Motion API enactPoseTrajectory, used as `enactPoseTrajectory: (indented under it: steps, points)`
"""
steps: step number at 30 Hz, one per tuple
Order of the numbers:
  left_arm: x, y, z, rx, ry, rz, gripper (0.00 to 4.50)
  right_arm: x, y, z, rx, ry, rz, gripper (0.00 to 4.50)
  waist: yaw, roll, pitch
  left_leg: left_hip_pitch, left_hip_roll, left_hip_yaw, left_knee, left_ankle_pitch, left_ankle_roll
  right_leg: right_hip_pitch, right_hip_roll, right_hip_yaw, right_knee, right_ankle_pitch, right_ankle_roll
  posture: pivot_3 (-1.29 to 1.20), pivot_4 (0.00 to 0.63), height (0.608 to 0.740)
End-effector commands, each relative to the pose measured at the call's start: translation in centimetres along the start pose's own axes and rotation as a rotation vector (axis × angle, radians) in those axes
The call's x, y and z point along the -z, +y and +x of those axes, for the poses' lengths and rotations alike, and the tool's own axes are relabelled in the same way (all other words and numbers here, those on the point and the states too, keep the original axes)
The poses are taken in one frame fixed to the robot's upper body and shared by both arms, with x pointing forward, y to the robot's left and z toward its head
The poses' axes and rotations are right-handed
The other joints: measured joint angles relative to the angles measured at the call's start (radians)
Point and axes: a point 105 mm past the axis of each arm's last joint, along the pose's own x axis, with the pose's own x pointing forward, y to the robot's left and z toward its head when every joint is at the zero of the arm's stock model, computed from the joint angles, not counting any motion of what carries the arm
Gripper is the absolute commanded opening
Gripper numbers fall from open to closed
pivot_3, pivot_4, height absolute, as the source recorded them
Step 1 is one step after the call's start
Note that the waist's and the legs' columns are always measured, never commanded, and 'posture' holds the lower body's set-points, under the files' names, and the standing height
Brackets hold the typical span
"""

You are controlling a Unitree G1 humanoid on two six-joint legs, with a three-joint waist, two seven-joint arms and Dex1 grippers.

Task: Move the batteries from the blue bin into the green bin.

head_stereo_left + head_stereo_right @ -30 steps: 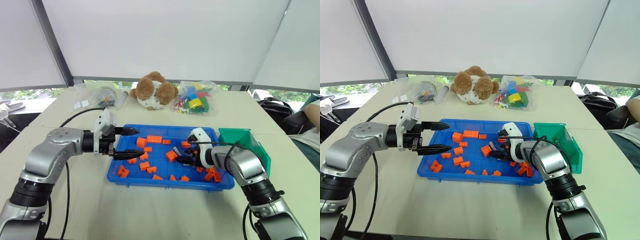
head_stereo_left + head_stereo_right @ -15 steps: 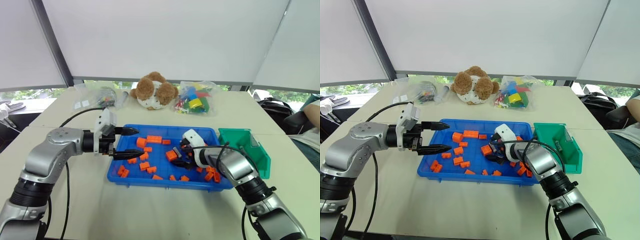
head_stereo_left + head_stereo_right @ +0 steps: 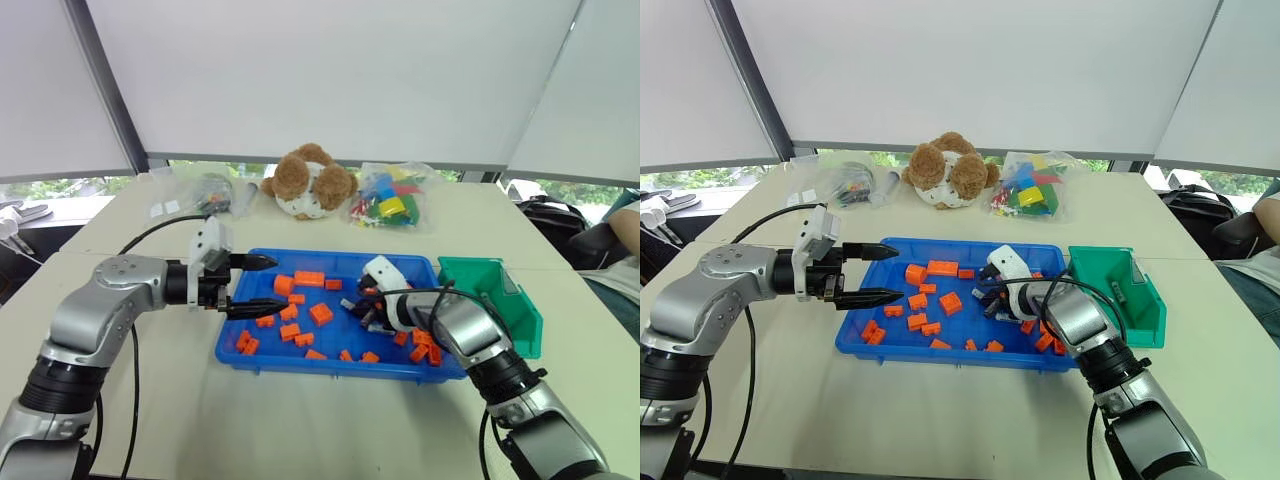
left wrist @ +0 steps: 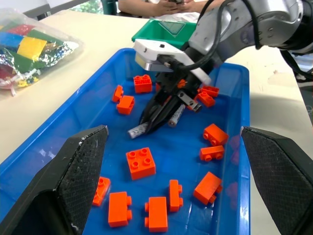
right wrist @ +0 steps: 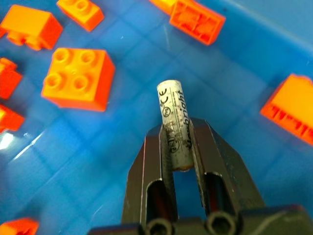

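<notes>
The right gripper [image 5: 177, 147] is low inside the blue bin [image 3: 895, 346], its two black fingers closed on a battery [image 5: 173, 113]. In the right wrist view the grey cylinder is pinched near one end and sticks out past the fingertips over the blue floor, with printed lettering along its side. The left wrist view shows the same battery [image 4: 138, 130] at the tips of that gripper, slanting down to the bin floor; whether its free end touches the floor is hard to tell. A second battery [image 4: 176, 115] lies just behind the fingers, close to a few orange bricks [image 4: 141, 163].

More orange bricks are scattered over the bin floor, most of them in the middle and along the near edge. The green bin [image 3: 1140, 300] stands just beside the right end of the blue bin, on the table [image 3: 940, 420].

The left gripper [image 3: 878, 274] hovers at the left end of the blue bin, pointing across it, its fingers spread apart and holding nothing.

At the far side of the table sit a brown plush toy [image 3: 310, 181], a clear bag of coloured blocks [image 3: 388, 207] and another small bag [image 3: 195, 193].
</notes>
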Motion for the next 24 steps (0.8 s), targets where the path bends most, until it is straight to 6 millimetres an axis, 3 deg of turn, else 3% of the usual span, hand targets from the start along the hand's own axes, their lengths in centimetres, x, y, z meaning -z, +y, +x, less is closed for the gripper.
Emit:
enactPoseTrajectory:
  steps: [1,4,5,7,12,14,18,24]
  points:
    - [-1.2,0.0,-0.2,-0.006,-0.015,0.055,4.50,-4.0,-2.2,-4.8,0.107,-0.147,0.011,0.04,0.000,0.000,0.000,0.000,0.000,0.000,0.000,0.000,0.000,0.000,0.000,0.000,0.000,0.000,0.000,0.00,0.150,0.710]
    - [-1.1,0.1,-0.1,-0.001,-0.017,0.053,4.50,-5.1,-7.2,-11.8,0.351,-0.221,0.060,0.04,0.003,0.000,0.000,-0.001,0.000,0.000,0.000,0.000,0.000,-0.001,0.000,0.000,0.000,0.000,0.000,0.00,0.150,0.710]
    - [-1.1,0.1,0.0,0.002,-0.017,0.052,4.50,-4.6,-8.7,-13.9,0.438,-0.211,0.075,0.04,0.007,0.000,0.000,-0.001,0.000,0.000,0.000,0.000,0.000,-0.001,0.000,0.000,0.000,0.000,0.000,0.00,0.150,0.710]
    - [-1.0,0.1,0.1,0.006,-0.019,0.051,4.50,-3.0,-10.2,-16.3,0.534,-0.163,0.087,0.04,0.015,0.000,0.000,-0.001,0.000,0.000,0.000,0.000,0.000,-0.001,-0.001,-0.001,-0.001,0.000,0.000,0.00,0.150,0.710]
    - [-1.0,0.3,0.5,0.020,-0.027,0.051,4.50,1.2,-11.6,-18.4,0.617,-0.040,0.116,0.04,-0.002,-0.001,-0.001,0.000,0.000,-0.001,-0.001,0.000,0.001,0.001,0.000,-0.001,-0.002,0.000,0.000,0.00,0.150,0.710]
    - [-1.0,0.3,0.7,0.029,-0.031,0.052,4.50,2.6,-11.7,-18.2,0.603,-0.014,0.138,0.04,-0.004,-0.001,-0.001,0.000,0.000,-0.001,-0.001,0.000,0.001,0.000,0.000,0.000,-0.002,0.000,0.000,0.00,0.150,0.710]
    - [-1.1,0.5,0.8,0.035,-0.038,0.052,4.50,3.4,-11.4,-17.3,0.560,-0.010,0.152,0.04,-0.005,0.000,0.000,0.000,0.000,-0.001,-0.001,0.000,0.000,0.000,0.000,0.000,-0.001,0.000,0.000,0.00,0.150,0.710]
    - [-1.2,0.4,0.9,0.044,-0.038,0.054,4.50,1.8,-11.1,-17.5,0.538,-0.046,0.105,3.05,0.000,0.000,0.000,0.000,0.000,-0.001,-0.001,0.000,0.000,0.000,0.000,0.000,-0.001,0.000,0.000,0.00,0.150,0.710]
